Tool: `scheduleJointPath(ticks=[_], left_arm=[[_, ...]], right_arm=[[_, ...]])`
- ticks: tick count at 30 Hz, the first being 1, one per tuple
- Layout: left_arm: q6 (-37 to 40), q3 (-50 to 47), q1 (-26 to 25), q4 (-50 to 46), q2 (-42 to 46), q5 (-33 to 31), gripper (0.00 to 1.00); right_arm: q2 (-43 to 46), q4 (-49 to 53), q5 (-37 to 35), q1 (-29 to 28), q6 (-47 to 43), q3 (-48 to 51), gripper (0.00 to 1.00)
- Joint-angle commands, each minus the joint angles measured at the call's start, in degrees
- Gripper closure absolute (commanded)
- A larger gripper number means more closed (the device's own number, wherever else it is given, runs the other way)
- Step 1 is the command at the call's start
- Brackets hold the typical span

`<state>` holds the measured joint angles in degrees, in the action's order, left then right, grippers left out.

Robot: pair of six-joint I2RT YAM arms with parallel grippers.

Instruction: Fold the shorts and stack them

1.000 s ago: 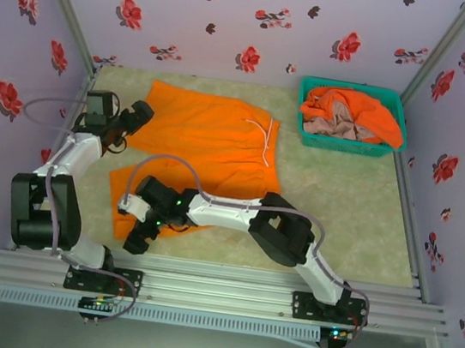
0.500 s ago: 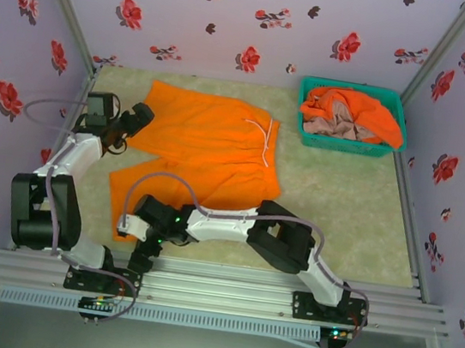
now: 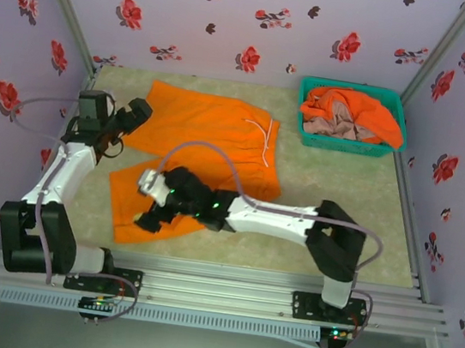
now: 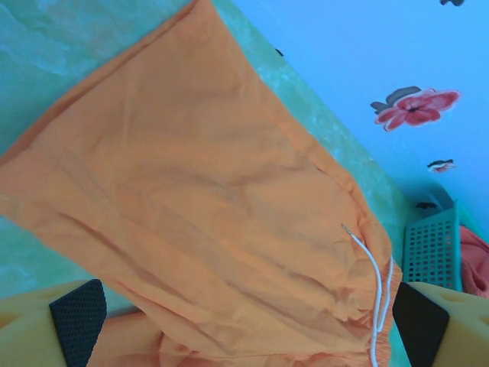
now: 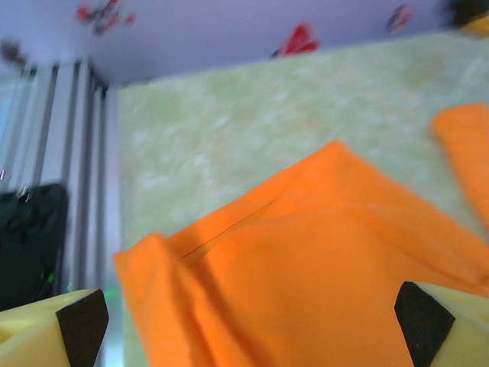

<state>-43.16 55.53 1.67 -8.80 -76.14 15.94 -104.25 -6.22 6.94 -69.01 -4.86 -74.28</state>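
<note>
One pair of orange shorts (image 3: 212,136) lies spread flat on the green mat, its white drawstring (image 3: 265,140) at the right end. My left gripper (image 3: 137,114) hovers open over the far-left leg hem; in the left wrist view the shorts (image 4: 214,199) and drawstring (image 4: 374,275) lie under the open left gripper (image 4: 248,329). My right gripper (image 3: 148,217) is open above the near-left leg, and its wrist view shows that leg's folded edge (image 5: 306,283) below the right gripper (image 5: 252,325). More shorts, orange (image 3: 359,105) and pink-beige (image 3: 330,125), are heaped in the basket.
The teal mesh basket (image 3: 391,151) stands at the far right corner. Floral walls (image 3: 22,67) close in on the left, back and right. Metal rails (image 3: 225,290) run along the near edge, and bare mat (image 3: 342,198) lies right of the shorts.
The right arm has stretched out and its gripper has come back from the front edge to above the near leg. The left gripper rose slightly.
</note>
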Motion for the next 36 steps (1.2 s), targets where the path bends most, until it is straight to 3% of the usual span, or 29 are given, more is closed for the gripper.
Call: scheduleJointPath(ticks=[1,7,14,24,36], left_arm=[[-0.9,-1.1,-2.0,0.0,-0.4,0.9,0.00],[-2.6,-1.4,-6.4,4.2,-5.8,0.8,0.00],[-2.7,3.4,-8.8,9.3,-18.3,0.7,0.01],[-1.8,11.9,-8.4,11.1,-33.1,0.3,0.00],[-0.1,25.3,-8.0,8.8,-46.4,-0.6,0.01]], right_arm=[[4.5,-4.1,-2.8,4.7,7.8,4.9,0.01],[8.6,-2.1,-4.4,17.4,25.8,11.5,0.01],[-0.6,1.0,1.8,28.8,39.3,6.8,0.01],[-17.0,1.5,6.1,34.3,51.5,-5.1,0.01],[-23.9,1.0,-0.5,37.3,62.5,-8.7,0.01]])
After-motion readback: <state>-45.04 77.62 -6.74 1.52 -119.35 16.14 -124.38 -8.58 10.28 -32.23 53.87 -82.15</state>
